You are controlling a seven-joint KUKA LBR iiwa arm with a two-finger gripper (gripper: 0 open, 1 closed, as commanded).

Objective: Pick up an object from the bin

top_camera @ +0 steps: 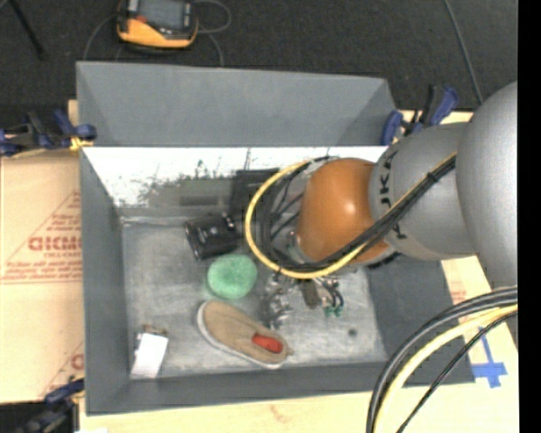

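Pincer (279, 307), grip cannot tell, by one tan slipper (237, 334), one green ball (231, 276), one black box (212, 235), one white card (151, 354)

Black letters (385, 180) stand on the grey arm (433, 197), running down its casing just right of the orange cover (334, 210). At their upper end "KU" can be read; lower down a yellow cable (413, 192) crosses the word, and the rest cannot be made out. Pale marks on the black box (218, 235) in the bin are too small to read.
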